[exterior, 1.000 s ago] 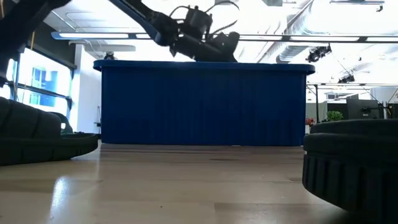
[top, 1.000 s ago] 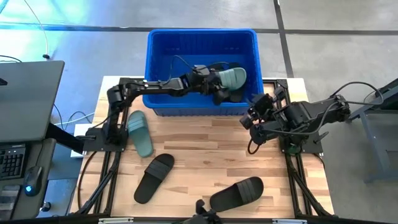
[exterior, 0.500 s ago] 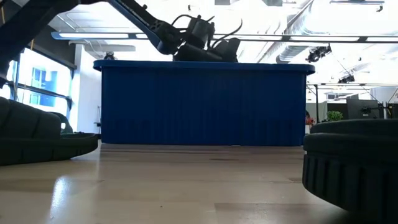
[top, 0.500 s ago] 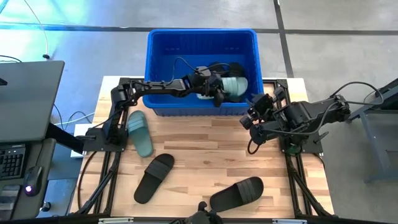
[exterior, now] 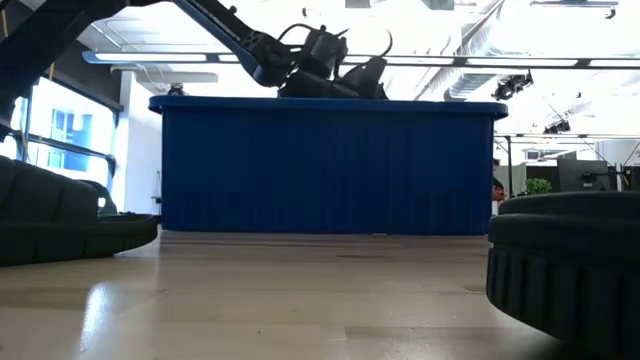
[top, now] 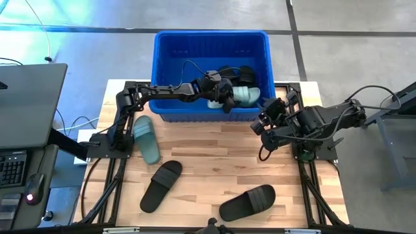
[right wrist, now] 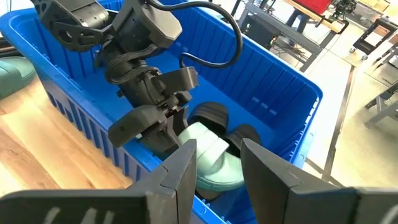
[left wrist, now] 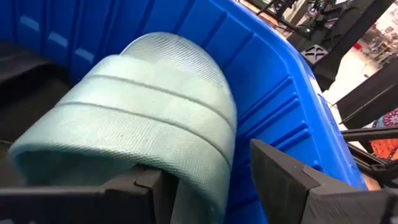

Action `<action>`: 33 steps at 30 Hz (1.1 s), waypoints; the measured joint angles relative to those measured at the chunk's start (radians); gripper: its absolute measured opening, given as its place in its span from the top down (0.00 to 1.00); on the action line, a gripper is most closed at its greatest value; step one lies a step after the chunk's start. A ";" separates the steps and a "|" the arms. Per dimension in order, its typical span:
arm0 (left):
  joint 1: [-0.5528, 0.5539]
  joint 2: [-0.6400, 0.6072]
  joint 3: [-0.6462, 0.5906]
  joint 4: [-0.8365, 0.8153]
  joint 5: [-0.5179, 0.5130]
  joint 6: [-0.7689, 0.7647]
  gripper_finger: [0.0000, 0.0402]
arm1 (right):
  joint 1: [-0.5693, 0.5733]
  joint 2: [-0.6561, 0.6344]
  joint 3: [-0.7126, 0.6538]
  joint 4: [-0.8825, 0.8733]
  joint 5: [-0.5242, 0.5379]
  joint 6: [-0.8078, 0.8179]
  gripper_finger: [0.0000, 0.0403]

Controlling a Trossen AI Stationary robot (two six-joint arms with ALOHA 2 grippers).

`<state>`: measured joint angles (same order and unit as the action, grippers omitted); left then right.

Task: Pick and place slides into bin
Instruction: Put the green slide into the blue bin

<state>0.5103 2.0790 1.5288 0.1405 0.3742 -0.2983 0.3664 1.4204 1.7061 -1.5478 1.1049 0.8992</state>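
Note:
The blue bin [top: 158, 65] stands at the table's far edge. My left gripper [top: 227, 97] reaches into it at its near right part, open, its fingers on either side of a pale green slide [left wrist: 137, 118] that lies low in the bin beside the wall [right wrist: 208, 155]. Black slides [top: 237, 73] lie in the bin behind it. A second green slide [top: 147, 138] and two black slides [top: 161, 185] [top: 248, 202] lie flat on the table. My right gripper [top: 263, 120] waits open near the bin's right corner, with nothing between its fingers. My left gripper's fingers stand apart at the two sides of the green slide's ribbed strap [left wrist: 186, 155], coming from above at a slant. One finger [left wrist: 292, 180] is clear of the strap. Whether the other finger [left wrist: 134, 190] touches it, I cannot tell.
A grey desk with a keyboard [top: 26, 110] stands left of the table. In the low view the bin's near wall [exterior: 325, 165] fills the middle and black slides [exterior: 60, 225] [exterior: 570, 260] loom at both sides. Bare wood lies between the bin and the slides.
My left gripper has opened and let go of the green slide, sinking a little into the bin. The slide has dropped from the fingers and shifted toward the bin's near wall, where it now lies.

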 joint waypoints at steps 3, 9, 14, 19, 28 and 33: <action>-0.005 0.000 0.000 0.000 0.026 0.001 0.58 | 0.000 0.000 0.000 0.000 0.000 -0.001 0.72; -0.027 0.000 -0.001 -0.003 0.086 0.001 0.61 | 0.000 0.000 0.000 0.000 0.000 -0.008 0.72; -0.052 0.000 -0.003 0.006 0.083 -0.019 0.61 | 0.000 0.000 0.000 -0.001 0.003 -0.009 0.72; -0.044 0.002 -0.004 0.011 0.056 -0.017 0.58 | 0.000 0.000 0.000 -0.001 -0.006 -0.001 0.72; 0.020 0.002 -0.004 -0.053 0.152 -0.023 0.54 | 0.000 0.000 0.000 0.000 -0.024 0.002 0.72; 0.049 0.002 -0.004 -0.040 0.331 -0.127 0.54 | 0.000 0.000 0.000 0.000 -0.023 0.002 0.72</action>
<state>0.5594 2.0811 1.5249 0.1006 0.7048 -0.4256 0.3664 1.4204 1.7061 -1.5478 1.0817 0.9009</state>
